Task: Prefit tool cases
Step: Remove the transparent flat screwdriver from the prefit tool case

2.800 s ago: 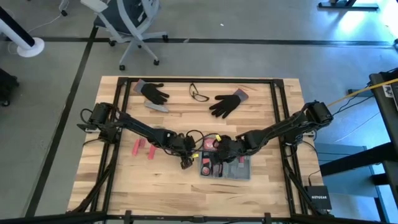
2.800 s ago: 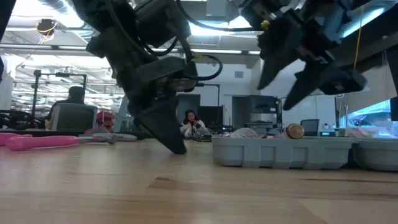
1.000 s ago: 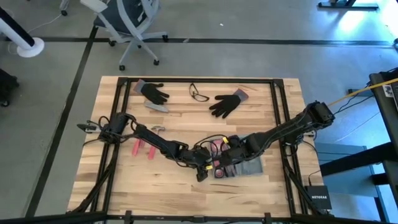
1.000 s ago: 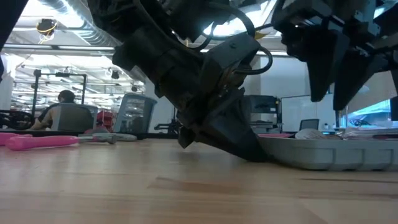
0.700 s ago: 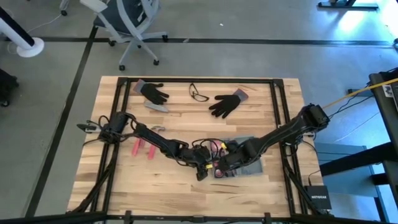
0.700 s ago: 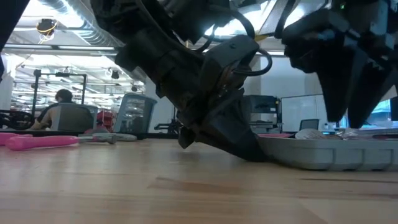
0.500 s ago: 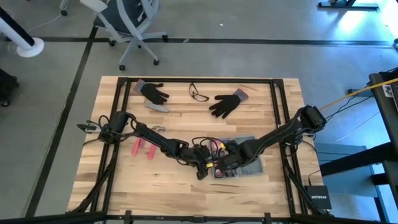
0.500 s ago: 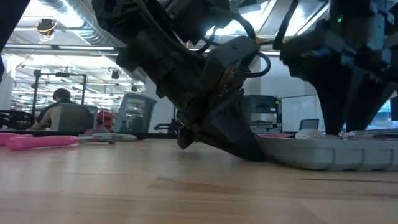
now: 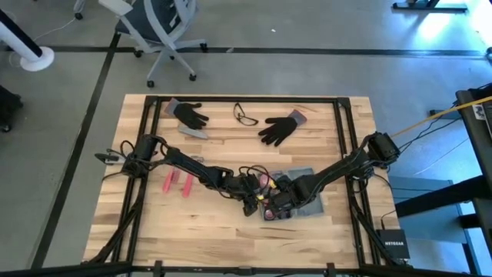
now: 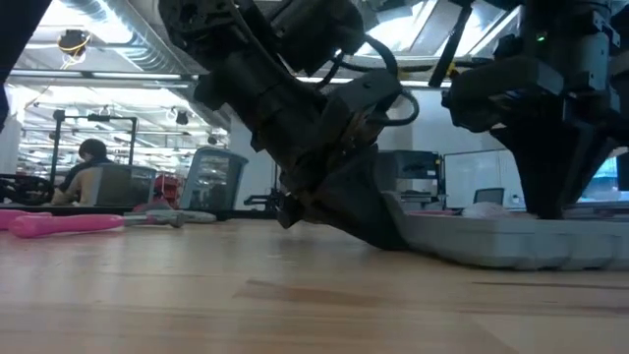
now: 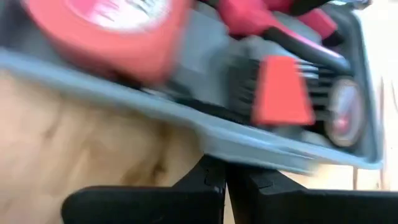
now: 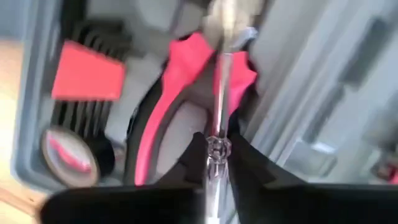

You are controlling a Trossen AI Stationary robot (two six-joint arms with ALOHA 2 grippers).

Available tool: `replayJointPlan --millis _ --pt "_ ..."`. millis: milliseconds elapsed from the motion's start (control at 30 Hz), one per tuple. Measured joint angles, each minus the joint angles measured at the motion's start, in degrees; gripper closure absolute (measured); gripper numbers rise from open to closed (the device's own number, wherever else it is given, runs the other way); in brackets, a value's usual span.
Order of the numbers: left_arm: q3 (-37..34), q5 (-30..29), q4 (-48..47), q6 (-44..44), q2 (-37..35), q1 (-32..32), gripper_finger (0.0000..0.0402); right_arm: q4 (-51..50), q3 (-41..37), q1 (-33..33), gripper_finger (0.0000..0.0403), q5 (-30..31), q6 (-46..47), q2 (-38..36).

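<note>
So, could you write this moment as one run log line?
left hand: shut, tips at tool case rim | right hand: shut on thin metal tool above open tool case | tool case: one side raised

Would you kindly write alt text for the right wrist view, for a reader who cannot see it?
The right tool, shut on a thin metal shaft, hangs over the open grey case. Under the shaft lie red-handled pliers; nearby in the case sit a red block on a black ribbed part and a roll of tape.
</note>
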Motion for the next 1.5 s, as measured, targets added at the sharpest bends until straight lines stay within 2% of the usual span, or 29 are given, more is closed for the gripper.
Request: replayJointPlan --millis 133,300,500,700,767,867,967,1100,1267,1333,1400,1500 --pt "-0.05 3.74 -2.50 8.84 -3.22 1.29 0.0401 -3.74 1.98 -0.04 0.0375 2.20 -3.07 -1.43" --pt "0.03 4.23 -12.42 18.13 -10.25 2.63 0.0401 -8.57 3.98 0.22 0.0384 3.77 -5.60 -4.10" --pt "0.00 4.33 -16.33 24.25 -21.20 5.08 0.0401 -9.23 4.48 1.31 0.0384 10.87 -4.82 -8.95" --pt "-2.53 4.52 -16.51 23.37 -34.07 8.41 0.0401 -7.07 4.40 1.51 0.0384 27.04 -1.64 -15.68" --pt "-4.71 4.43 -14.17 22.18 -38.93 8.95 0.0401 -2.96 4.40 0.76 0.0384 32.00 -2.11 -17.26" --pt "-9.26 4.50 -10.09 16.72 -45.24 9.19 0.0401 7.33 4.40 -1.19 0.0384 35.33 -7.81 -18.71" --pt "-13.60 4.62 -6.12 8.34 -49.95 8.90 0.0400 19.36 4.37 -3.54 0.0384 34.52 -17.35 -18.60" --pt "-16.58 4.48 -0.35 -3.42 -53.83 7.99 0.0380 34.12 4.39 -6.84 0.0384 29.80 -27.95 -17.77" --pt "-16.73 4.06 -0.12 -6.83 -56.97 6.84 0.0324 47.99 4.40 -10.07 0.0384 22.86 -37.11 -17.73" --pt "-16.73 1.99 -0.20 -7.69 -57.00 6.69 0.0298 52.08 4.40 -10.87 0.0384 19.54 -38.16 -17.73" --pt "-16.75 -0.08 -0.11 -9.71 -57.00 6.71 0.0272 55.27 4.42 -11.17 0.0384 16.80 -38.29 -17.23" --pt "-16.75 -1.50 0.85 -11.53 -56.54 6.73 0.0240 56.59 4.40 -11.10 0.0384 16.14 -39.58 -16.73"
